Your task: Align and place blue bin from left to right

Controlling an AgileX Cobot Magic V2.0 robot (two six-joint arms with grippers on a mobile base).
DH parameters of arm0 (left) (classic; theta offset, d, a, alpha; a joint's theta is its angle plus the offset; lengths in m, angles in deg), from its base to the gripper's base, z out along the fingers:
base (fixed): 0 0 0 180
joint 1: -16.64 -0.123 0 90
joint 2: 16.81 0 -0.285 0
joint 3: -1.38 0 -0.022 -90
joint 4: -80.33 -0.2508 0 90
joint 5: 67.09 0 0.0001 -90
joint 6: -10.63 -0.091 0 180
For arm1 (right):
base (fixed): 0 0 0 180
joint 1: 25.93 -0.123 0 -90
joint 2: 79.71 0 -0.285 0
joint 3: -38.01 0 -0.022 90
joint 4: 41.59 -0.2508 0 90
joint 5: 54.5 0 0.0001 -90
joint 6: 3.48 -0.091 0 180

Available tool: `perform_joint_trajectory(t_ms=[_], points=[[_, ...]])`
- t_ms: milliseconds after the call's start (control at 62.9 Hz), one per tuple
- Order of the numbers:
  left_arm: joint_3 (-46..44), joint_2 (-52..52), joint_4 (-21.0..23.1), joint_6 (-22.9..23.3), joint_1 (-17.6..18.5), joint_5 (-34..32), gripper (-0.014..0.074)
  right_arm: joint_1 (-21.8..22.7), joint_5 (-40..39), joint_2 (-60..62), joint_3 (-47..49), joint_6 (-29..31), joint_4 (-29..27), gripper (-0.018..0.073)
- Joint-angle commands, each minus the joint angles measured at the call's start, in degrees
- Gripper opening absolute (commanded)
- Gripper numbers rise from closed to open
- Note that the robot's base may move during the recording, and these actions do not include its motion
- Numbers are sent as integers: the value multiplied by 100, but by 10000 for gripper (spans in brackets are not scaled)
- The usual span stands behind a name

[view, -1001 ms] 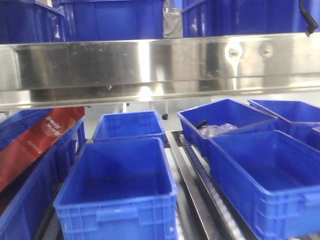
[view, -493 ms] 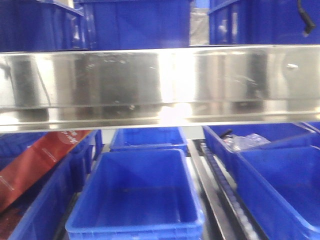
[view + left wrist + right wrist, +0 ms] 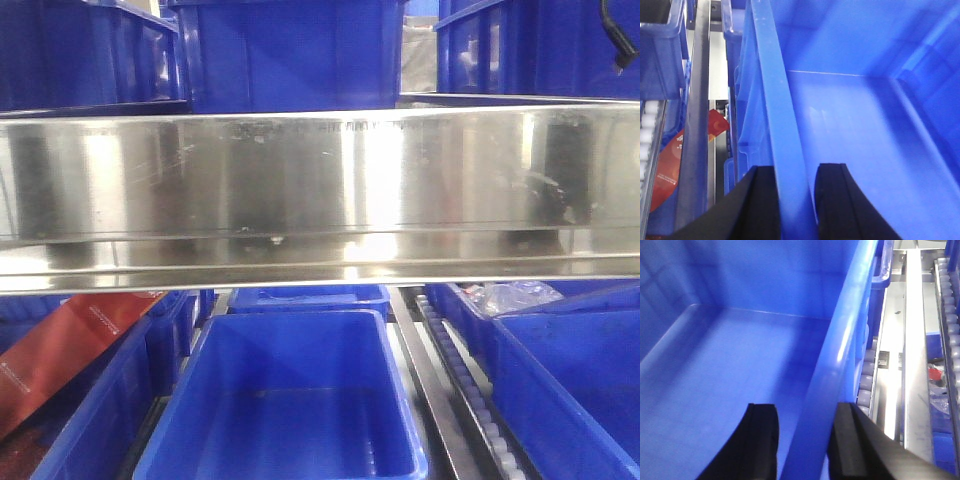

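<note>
Blue bin [image 3: 850,125], two walls, left gripper [image 3: 795,200], right gripper [image 3: 805,450] astride rims

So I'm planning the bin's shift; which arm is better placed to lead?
Neither clearly: the left gripper straddles the blue bin's left wall, the right gripper its right wall. Likely both move together.

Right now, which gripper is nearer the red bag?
Left. The left gripper straddles the bin's left wall, and the red bag lies just beyond it. The right gripper straddles the opposite wall.
</note>
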Motion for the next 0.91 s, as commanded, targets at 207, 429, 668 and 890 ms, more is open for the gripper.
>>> perform_joint_trajectory(t_ms=[207, 429, 668, 890], points=[[-105, -164, 482, -150, 68, -461, -111, -46, -1005, 116, 67, 0, -172, -153], [-105, -164, 482, -150, 68, -461, -111, -46, -1005, 116, 67, 0, -172, -153], [-105, -164, 482, -150, 68, -461, -111, -46, -1005, 116, 67, 0, -172, -153], [-105, -164, 482, -150, 68, -461, -111, -46, -1005, 116, 67, 0, -172, -153]])
